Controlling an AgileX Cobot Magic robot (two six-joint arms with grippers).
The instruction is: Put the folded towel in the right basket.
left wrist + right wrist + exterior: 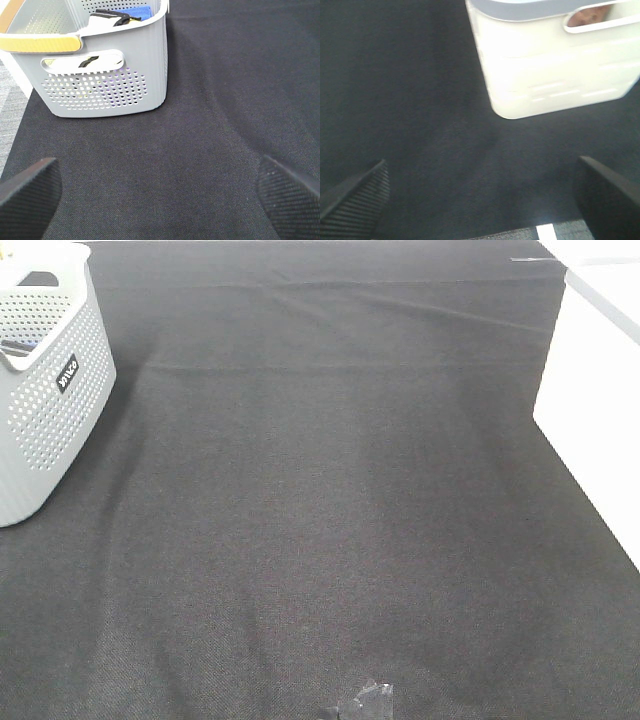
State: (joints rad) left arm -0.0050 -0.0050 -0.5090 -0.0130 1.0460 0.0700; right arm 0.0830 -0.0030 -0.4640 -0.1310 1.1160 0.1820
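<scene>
No folded towel showed; the right pincer (480, 200), gaping and empty, hovered nearest the white basket (555, 65).

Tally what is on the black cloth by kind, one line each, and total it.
Baskets: 2, a grey perforated basket on the left and a white basket on the right.
Tape scraps: 1, a crumpled scrap at the near edge.
Folded towels lying on the cloth: 0.
Total: 3.
</scene>
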